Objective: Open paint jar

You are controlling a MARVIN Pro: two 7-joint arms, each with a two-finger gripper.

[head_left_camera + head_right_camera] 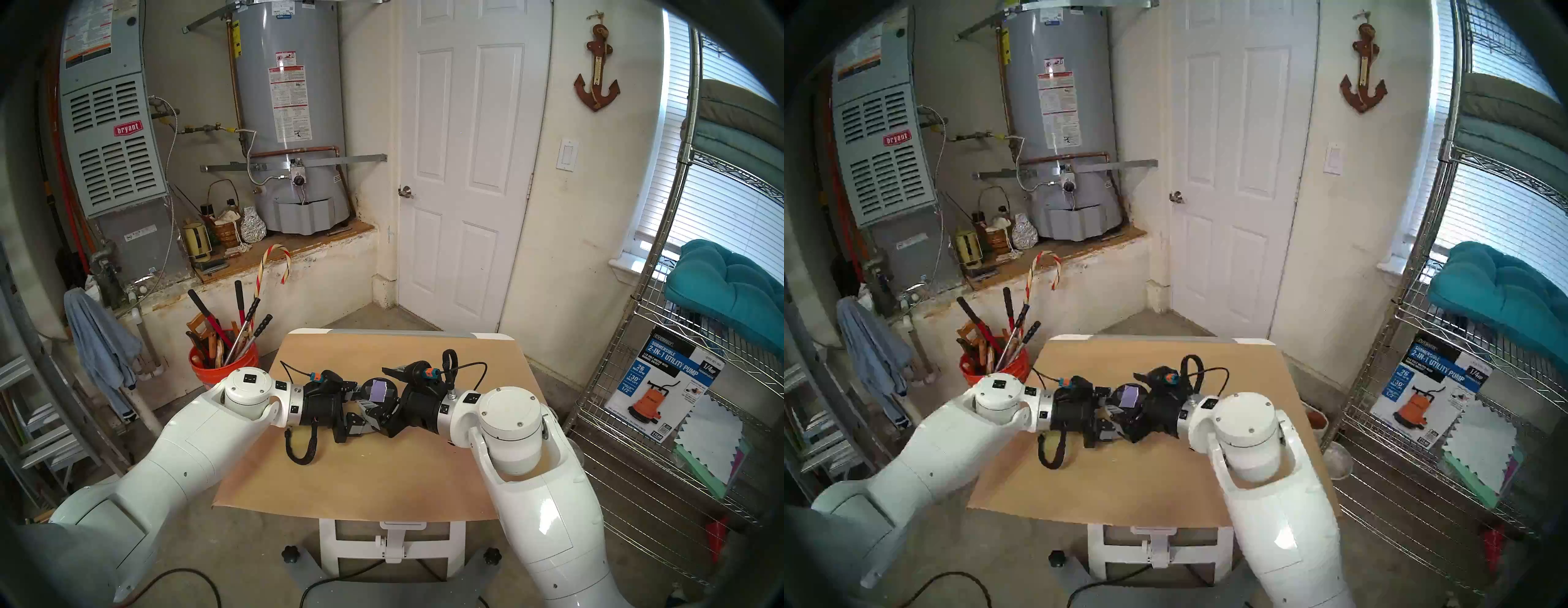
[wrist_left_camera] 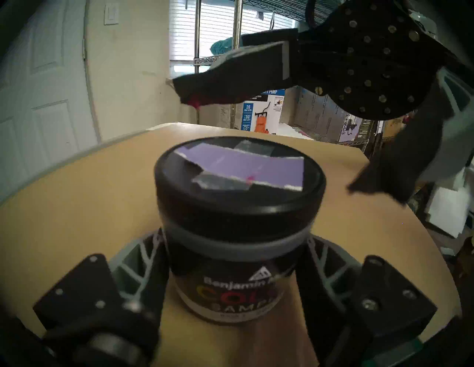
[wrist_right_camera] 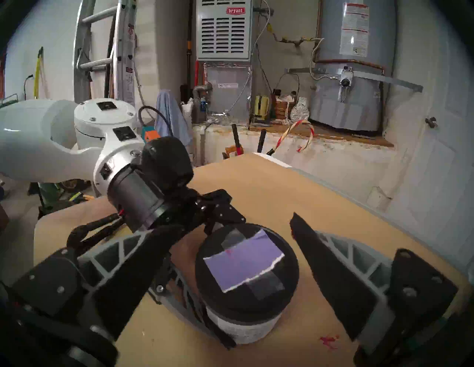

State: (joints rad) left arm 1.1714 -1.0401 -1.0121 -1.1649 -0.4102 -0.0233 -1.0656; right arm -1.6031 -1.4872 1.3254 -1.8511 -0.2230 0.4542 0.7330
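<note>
1. The paint jar (image 2: 228,276) is upright over the middle of the tan table (image 1: 382,479), its short axis vertical; the views leave it unclear whether its base rests on the tabletop. Its dark printed label faces the left wrist camera.
2. Its black lid (image 3: 246,271) is screwed on, flat top facing up, with a lavender swatch (image 3: 243,261) taped across it. The contents are hidden.
3. The left gripper (image 2: 230,269) comes in level from the robot's left and pinches the jar's body below the lid, one ribbed grey finger (image 2: 138,261) pressed against each side.
4. The right gripper (image 3: 230,271) reaches in from the opposite side with its fingers spread wide. In the right wrist view they flank the lid, one to each side, neither touching it. From the left wrist view one finger (image 2: 230,74) hangs above and beyond the lid.
5. A small red smear (image 3: 329,340) marks the tabletop near the jar, and there is a red stain on one right fingertip.
6. Nothing else stands on the table.
7. Left of the table an orange bucket (image 1: 220,365) holds long-handled tools (image 1: 237,327).
8. A wire shelf (image 1: 679,382) on the right carries a pump box (image 1: 662,395) and a teal cushion (image 1: 729,297).
</note>
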